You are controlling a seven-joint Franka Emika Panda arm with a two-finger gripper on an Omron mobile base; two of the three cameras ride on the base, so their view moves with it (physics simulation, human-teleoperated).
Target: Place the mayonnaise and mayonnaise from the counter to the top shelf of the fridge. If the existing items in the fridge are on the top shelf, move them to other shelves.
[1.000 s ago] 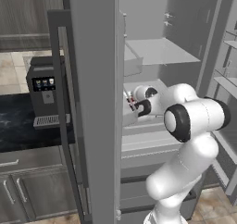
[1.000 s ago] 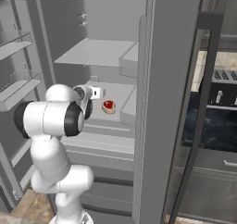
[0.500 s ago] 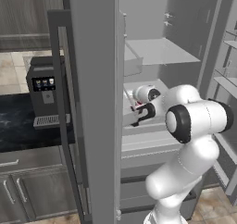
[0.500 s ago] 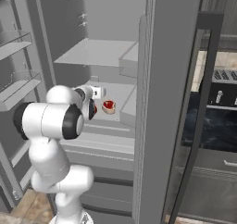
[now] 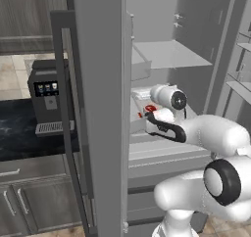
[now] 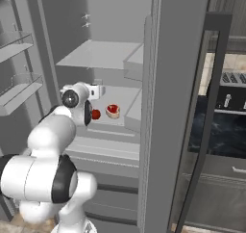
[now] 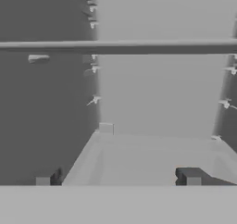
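- Tool [image 7: 115,179] wide open, empty, inside the fridge [image 6: 158,107].
- Steak [image 6: 113,110] and red vegetable [image 6: 95,114] lie side by side on a lower shelf [image 6: 115,123].

We see a black coffee machine [image 5: 47,100] with a small lit screen, and we take it as our landmark. Above it hang dark wood-grain cupboards [image 5: 32,18]. Behind it is a beige tiled wall [image 5: 14,79]. Below it sit grey cabinet doors [image 5: 29,206] with slim handles.
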